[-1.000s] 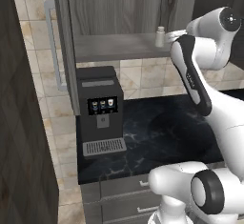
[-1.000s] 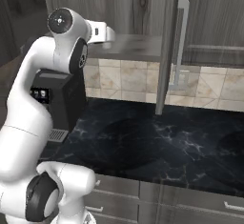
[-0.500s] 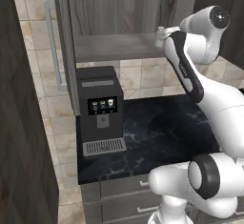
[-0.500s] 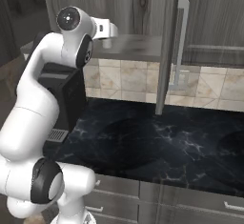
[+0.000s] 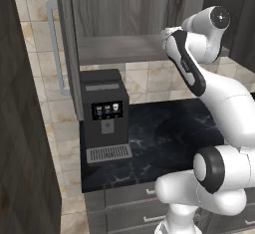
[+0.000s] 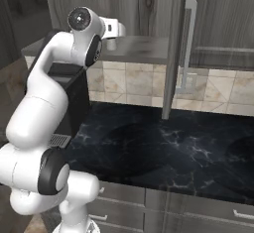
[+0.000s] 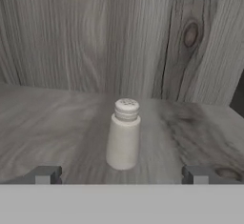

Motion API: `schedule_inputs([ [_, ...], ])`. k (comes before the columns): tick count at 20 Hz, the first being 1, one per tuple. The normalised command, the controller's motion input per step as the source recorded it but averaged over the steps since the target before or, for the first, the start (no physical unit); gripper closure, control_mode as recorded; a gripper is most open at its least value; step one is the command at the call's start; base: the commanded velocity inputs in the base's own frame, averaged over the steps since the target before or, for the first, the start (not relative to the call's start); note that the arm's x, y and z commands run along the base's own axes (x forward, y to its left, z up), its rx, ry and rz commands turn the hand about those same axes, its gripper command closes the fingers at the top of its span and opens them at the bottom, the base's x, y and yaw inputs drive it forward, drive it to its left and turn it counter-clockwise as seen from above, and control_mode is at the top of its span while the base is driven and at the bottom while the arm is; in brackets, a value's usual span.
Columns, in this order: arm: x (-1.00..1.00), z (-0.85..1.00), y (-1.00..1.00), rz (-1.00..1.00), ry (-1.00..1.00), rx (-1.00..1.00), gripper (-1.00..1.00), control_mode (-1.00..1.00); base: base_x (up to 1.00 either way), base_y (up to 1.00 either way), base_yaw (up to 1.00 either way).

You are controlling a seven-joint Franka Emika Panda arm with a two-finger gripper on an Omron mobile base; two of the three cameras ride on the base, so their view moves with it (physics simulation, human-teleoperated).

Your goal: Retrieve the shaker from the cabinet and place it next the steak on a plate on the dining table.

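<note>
The shaker, a small whitish cylinder with a rounded perforated cap, stands upright on the grey wood-grain shelf of the cabinet. My gripper is open. Its fingertips sit wide apart on either side of the shaker and a little short of it, touching nothing. In the right base view my white hand reaches in over the shelf. The steak, the plate and the dining table are out of view.
The cabinet doors stand open on both sides, with bar handles. A dark coffee machine stands under the shelf on a black marbled counter. Grey drawers run below it. The cabinet's back wall is just behind the shaker.
The arm has reached further up and in toward the shelf. In the left base view the hand now covers the shaker, which showed beside it before.
</note>
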Motion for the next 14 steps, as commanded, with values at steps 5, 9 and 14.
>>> schedule_inputs([
  [5, 0.28, -0.12, 0.00, 0.00, 0.01, 0.01, -1.00, -1.00, 0.00, 0.00, 0.00],
  [9, 0.26, -0.21, 0.00, 0.00, 0.00, 0.02, -1.00, -1.00, 0.00, 0.00, 0.00],
  [14, 0.26, -0.13, 0.00, 0.00, 0.00, 0.01, -1.00, -1.00, 0.00, 0.00, 0.00],
])
